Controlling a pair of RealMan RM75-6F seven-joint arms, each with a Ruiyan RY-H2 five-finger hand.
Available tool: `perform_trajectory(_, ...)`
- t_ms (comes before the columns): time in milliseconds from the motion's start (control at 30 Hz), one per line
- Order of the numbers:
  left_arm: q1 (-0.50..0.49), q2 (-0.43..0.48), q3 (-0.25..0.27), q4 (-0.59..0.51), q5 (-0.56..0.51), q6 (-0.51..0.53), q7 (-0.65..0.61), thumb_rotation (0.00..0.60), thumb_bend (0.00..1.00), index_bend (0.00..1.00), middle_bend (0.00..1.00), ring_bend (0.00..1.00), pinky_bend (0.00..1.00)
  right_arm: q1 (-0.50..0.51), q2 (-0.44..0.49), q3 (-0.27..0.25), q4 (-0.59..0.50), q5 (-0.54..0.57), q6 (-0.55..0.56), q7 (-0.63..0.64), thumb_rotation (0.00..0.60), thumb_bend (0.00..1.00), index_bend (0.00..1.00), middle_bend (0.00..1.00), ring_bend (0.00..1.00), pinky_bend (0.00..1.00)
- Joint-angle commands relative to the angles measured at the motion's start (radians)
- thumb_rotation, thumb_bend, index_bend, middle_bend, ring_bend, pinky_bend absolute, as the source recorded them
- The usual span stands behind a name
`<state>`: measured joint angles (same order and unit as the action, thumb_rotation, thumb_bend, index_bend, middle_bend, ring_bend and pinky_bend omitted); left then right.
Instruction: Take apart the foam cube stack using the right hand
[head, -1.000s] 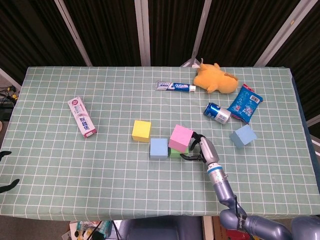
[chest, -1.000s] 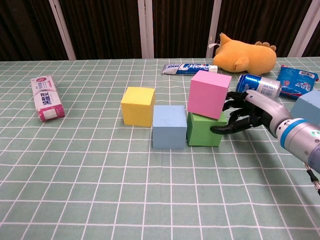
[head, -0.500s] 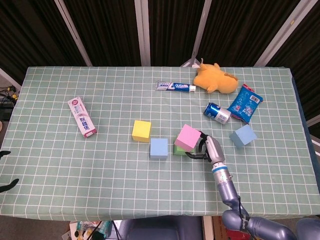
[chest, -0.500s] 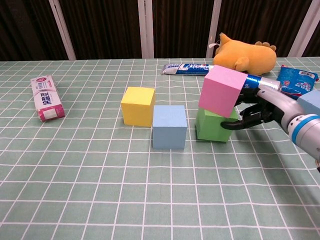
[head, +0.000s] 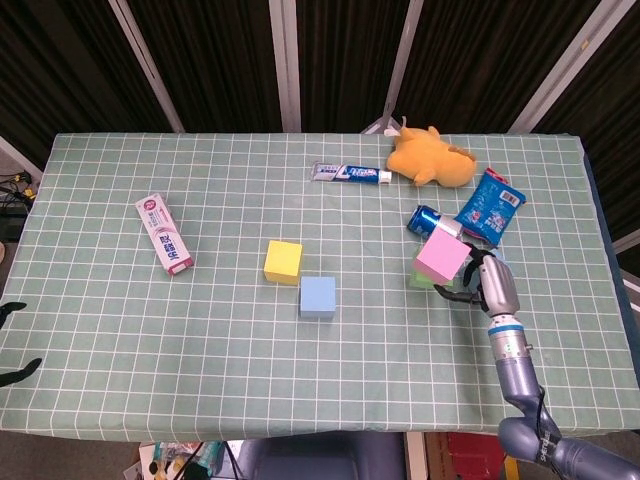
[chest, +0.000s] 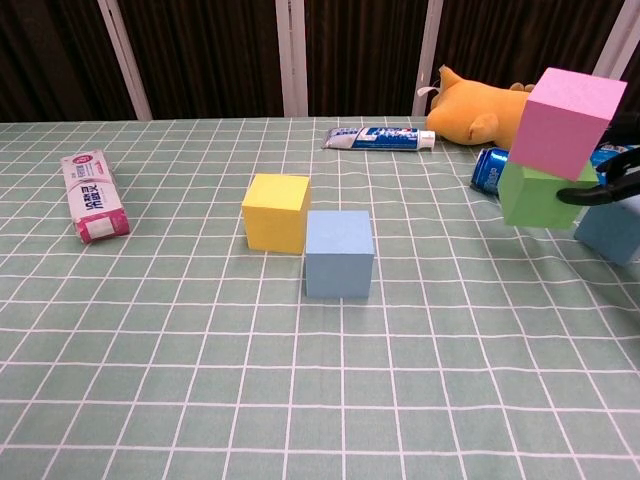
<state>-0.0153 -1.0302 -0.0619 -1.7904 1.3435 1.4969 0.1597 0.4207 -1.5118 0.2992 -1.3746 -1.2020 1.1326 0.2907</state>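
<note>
The right hand (head: 487, 285) has carried the green cube (chest: 533, 192) and pink cube (chest: 567, 110) toward three o'clock, lifted off the counter (head: 200, 320). Its fingers (chest: 590, 192) grip the green cube; the pair remains stacked, so separation isn't done.

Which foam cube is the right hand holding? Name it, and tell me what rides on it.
The green cube, pinched by the right hand. It alone is lifted off the table, with the pink cube tilted on top; the others sit on the cloth.

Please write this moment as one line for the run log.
right hand: holds green cube, raised | pink cube: on green, tilted | left hand: open, idle
</note>
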Motion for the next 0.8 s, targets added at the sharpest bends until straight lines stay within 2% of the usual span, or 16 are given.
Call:
perform_trajectory(33,0.000,0.000,0.002,0.000,0.002,0.000,0.002,0.600,0.13,0.26,0.00,0.00,0.00,0.002,0.005,-0.019,0.005,-0.054,0.060,-0.120,0.600,0.31,0.41,0.59,0.69,0.24)
perform_trajectory(167,0.002,0.003,0.004,-0.001,0.008,0.004,-0.005,0.600,0.13,0.26,0.00,0.00,0.00,0.048,-0.029,-0.018,0.019,-0.056,0.088,-0.370,0.600,0.31,0.41,0.59,0.69,0.24)
perform_trajectory(267,0.008,0.012,-0.002,0.002,0.002,0.011,-0.029,0.600,0.13,0.26,0.00,0.00,0.00,0.115,-0.074,0.004,0.037,-0.028,0.100,-0.649,0.600,0.31,0.41,0.59,0.69,0.24)
perform_trajectory(367,0.007,0.017,-0.003,0.004,-0.001,0.007,-0.040,0.600,0.13,0.26,0.00,0.00,0.00,0.144,-0.106,0.020,0.051,-0.013,0.135,-0.793,0.600,0.31,0.41,0.59,0.69,0.24)
perform_trajectory(467,0.006,0.019,-0.001,0.005,0.003,0.004,-0.045,0.600,0.13,0.26,0.00,0.00,0.00,0.158,-0.118,0.044,0.040,0.025,0.137,-0.841,0.600,0.31,0.41,0.59,0.69,0.24)
perform_trajectory(667,0.008,0.022,-0.002,0.006,0.003,0.006,-0.051,0.600,0.13,0.26,0.00,0.00,0.00,0.163,-0.090,0.110,0.008,0.141,0.116,-0.848,0.600,0.31,0.41,0.59,0.69,0.24)
perform_trajectory(800,0.007,0.020,-0.003,0.005,0.000,0.006,-0.047,0.600,0.13,0.26,0.00,0.00,0.00,0.152,-0.066,0.127,0.029,0.149,0.168,-0.861,0.600,0.31,0.41,0.59,0.69,0.24)
